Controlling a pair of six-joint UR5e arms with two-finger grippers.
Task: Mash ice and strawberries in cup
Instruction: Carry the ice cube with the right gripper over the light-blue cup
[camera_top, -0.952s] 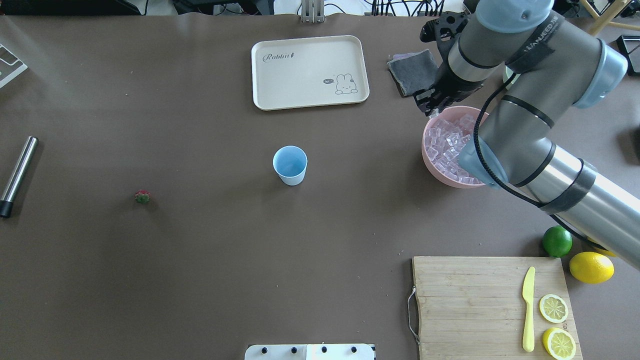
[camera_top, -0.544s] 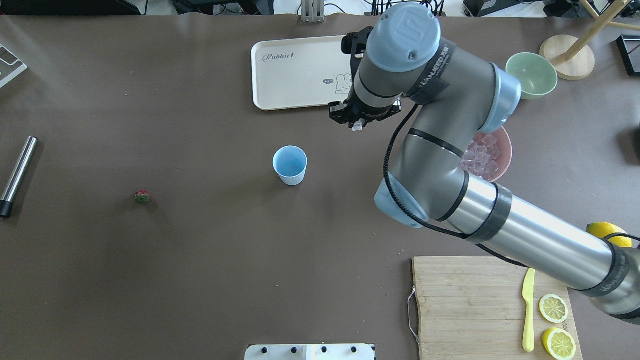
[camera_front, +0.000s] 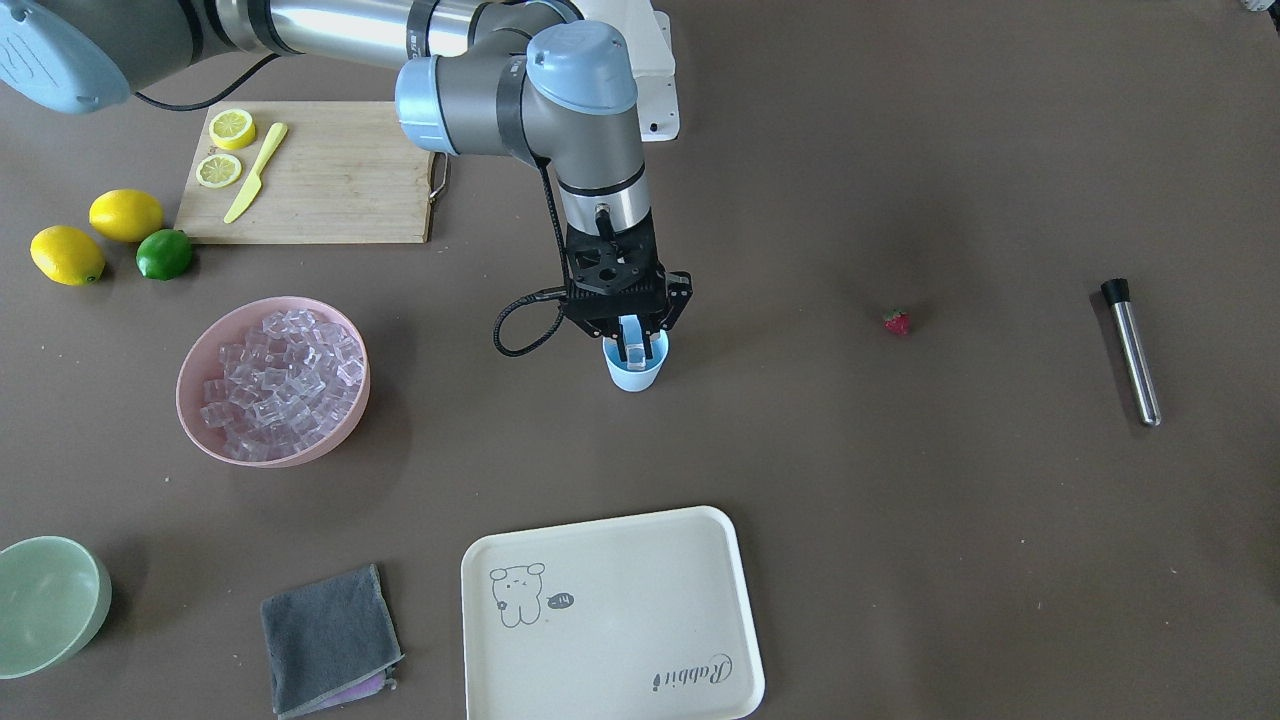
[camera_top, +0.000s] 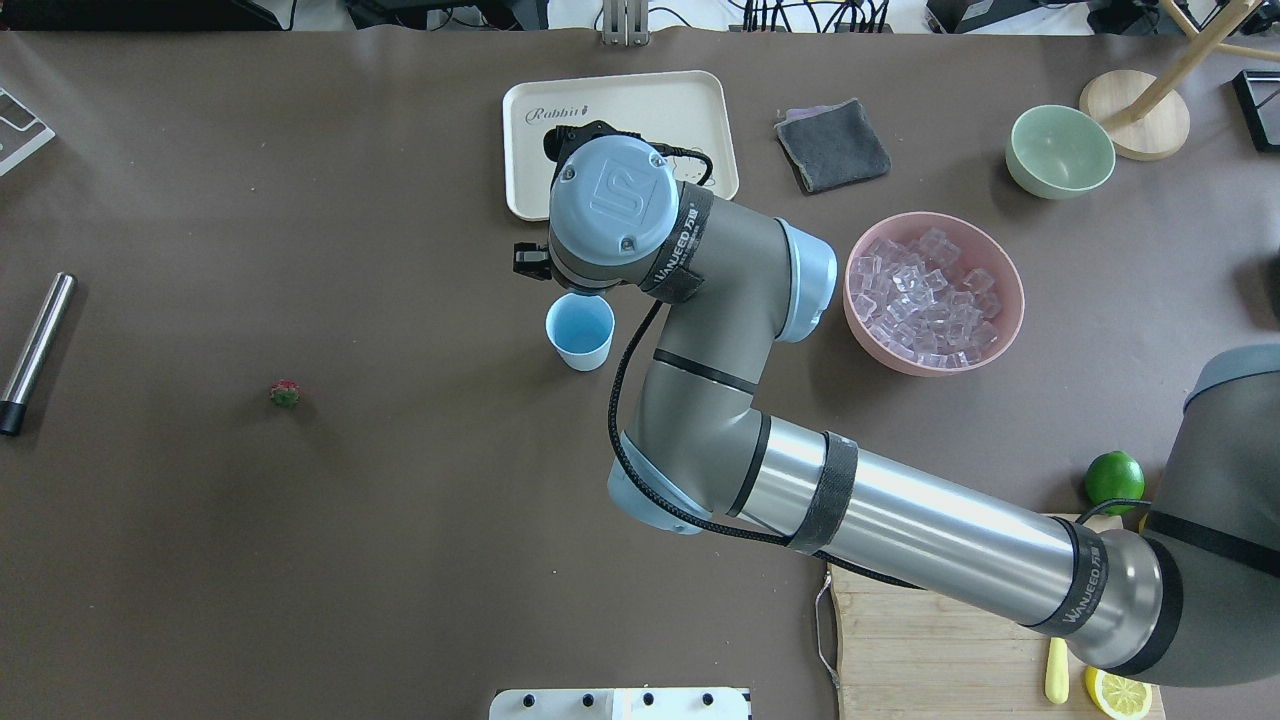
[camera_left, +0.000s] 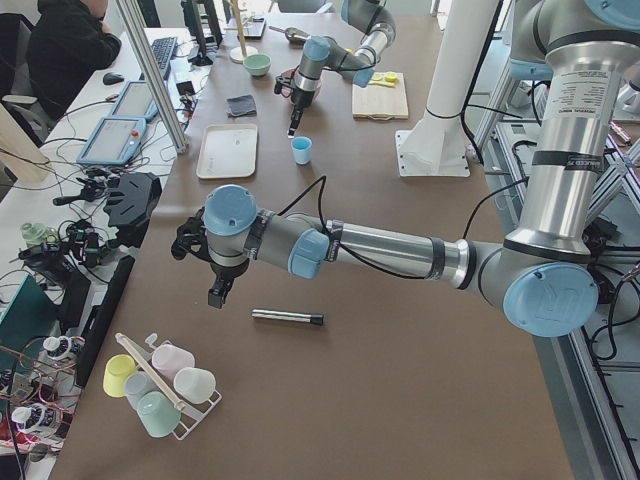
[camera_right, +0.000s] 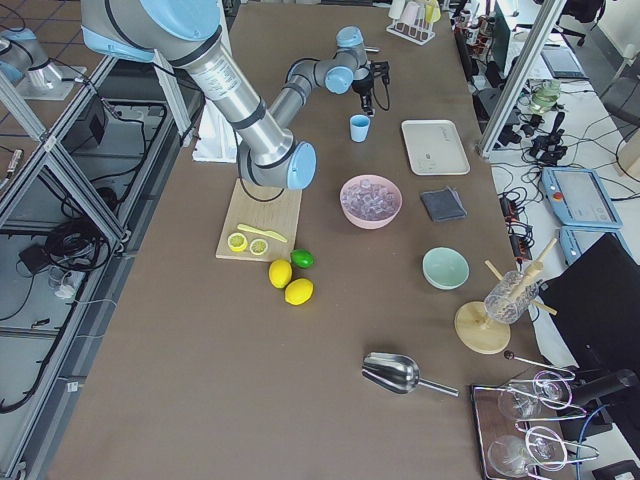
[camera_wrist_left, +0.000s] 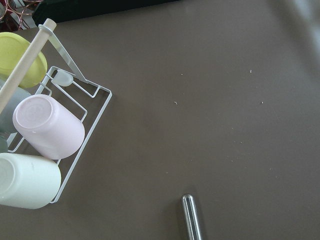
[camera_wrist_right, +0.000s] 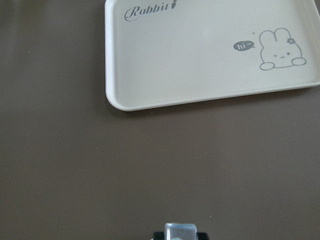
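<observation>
The light blue cup (camera_front: 634, 377) stands mid-table; it also shows in the overhead view (camera_top: 580, 334). My right gripper (camera_front: 631, 344) hangs straight down over the cup's mouth, shut on one clear ice cube (camera_wrist_right: 181, 231). In the overhead view the wrist hides its fingers. More ice (camera_front: 280, 375) fills the pink bowl (camera_top: 860, 330). The tiny red strawberry (camera_front: 897, 321) (camera_top: 285, 393) lies alone on the table, far from the cup. My left gripper (camera_left: 216, 294) hovers near a metal rod (camera_left: 288, 317) at the table's far end; I cannot tell whether it is open or shut.
A cream rabbit tray (camera_top: 520, 150) lies just beyond the cup. A grey cloth (camera_top: 832, 144), a pale green bowl (camera_top: 1060, 150), a lime (camera_top: 1114, 480) and a cutting board (camera_front: 330, 170) with lemons and a knife are on the right arm's side. A cup rack (camera_wrist_left: 45, 145) stands by the rod (camera_wrist_left: 192, 217).
My right arm has swung from the pink bowl across to the cup, carrying an ice cube. The cup and strawberry have not moved.
</observation>
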